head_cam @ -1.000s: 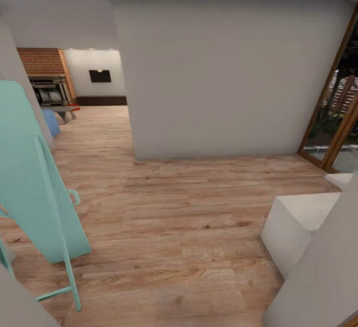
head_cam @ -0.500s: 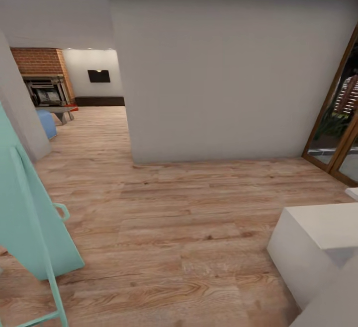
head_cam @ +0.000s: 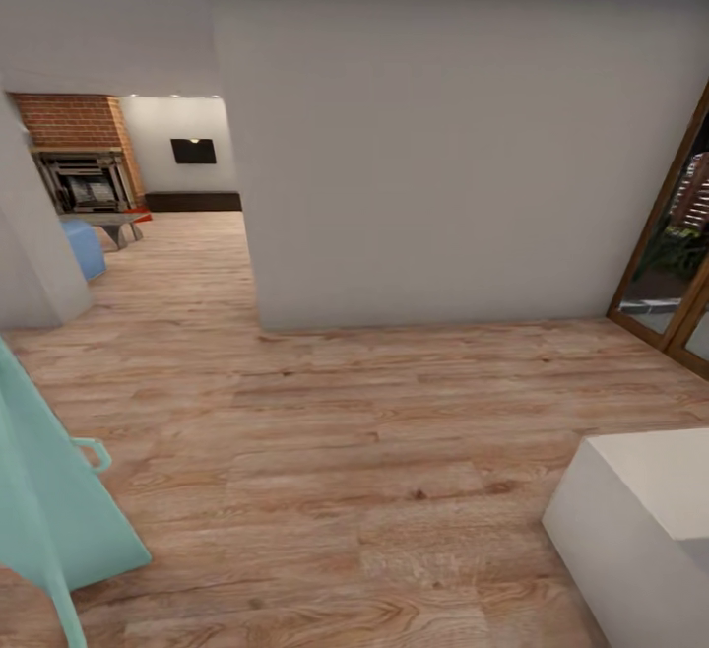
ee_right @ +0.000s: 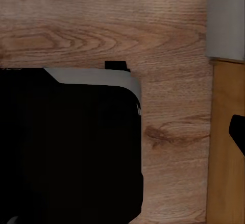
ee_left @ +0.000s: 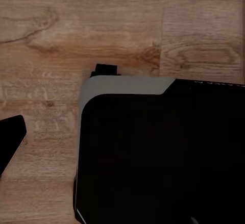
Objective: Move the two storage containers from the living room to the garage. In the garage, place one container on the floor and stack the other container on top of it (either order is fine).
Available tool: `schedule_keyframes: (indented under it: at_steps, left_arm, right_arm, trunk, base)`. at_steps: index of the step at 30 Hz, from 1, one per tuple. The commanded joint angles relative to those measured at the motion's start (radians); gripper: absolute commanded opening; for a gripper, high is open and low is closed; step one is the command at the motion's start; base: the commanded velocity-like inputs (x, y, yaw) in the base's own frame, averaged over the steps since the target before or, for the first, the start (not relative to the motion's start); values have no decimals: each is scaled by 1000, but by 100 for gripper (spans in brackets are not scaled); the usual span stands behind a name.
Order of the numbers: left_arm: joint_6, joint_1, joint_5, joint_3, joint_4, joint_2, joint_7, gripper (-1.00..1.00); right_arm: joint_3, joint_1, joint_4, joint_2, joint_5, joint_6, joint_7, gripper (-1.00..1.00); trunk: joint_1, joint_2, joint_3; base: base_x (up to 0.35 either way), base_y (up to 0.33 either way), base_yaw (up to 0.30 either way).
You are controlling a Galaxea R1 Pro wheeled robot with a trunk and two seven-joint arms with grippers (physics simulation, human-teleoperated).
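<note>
Two storage containers are still to fetch: a small orange-red patch [head_cam: 144, 215] by the far bench [head_cam: 106, 222] in the living room [head_cam: 187, 234] may be one, too small to tell. Both wrist cameras look down past the robot's dark base [ee_left: 158, 152] at plank flooring, suggesting arms tucked for driving. I cannot tell how far either gripper is open or whether it holds anything.

Soft even light; slight blur

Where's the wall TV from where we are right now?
In the head view the black wall TV hangs on the far white wall at upper left, seen down the wood-floored passage, right of the brick fireplace and above the dark low bench.
</note>
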Motion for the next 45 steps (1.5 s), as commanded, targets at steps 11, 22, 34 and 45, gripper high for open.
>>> schedule_keyframes:
  at_steps: [11, 22, 34, 45]
  left_arm:
    - [-2, -1, 10, -1, 1, 0, -4, 100]
    - [-2, -1, 10, -1, 1, 0, -4, 100]
    - [-2, -1, 10, -1, 1, 0, -4, 100]
    - [-2, -1, 10, -1, 1, 0, -4, 100]
  right_arm:
    - [9, -1, 3, 1, -9, -5, -1, 100]
    - [8, -1, 3, -1, -9, -5, -1, 100]
    - [9, -1, 3, -1, -12, -5, -1, 100]
    - [10, -1, 3, 1, -9, -4, 0, 100]
  trunk:
    - [1, -1, -1]
    - [1, -1, -1]
    - [1, -1, -1]
    - [1, -1, -1]
  base:
    - [322, 0, 68]
    - [322, 0, 128]
    - [322, 0, 2]
    - [322, 0, 0]
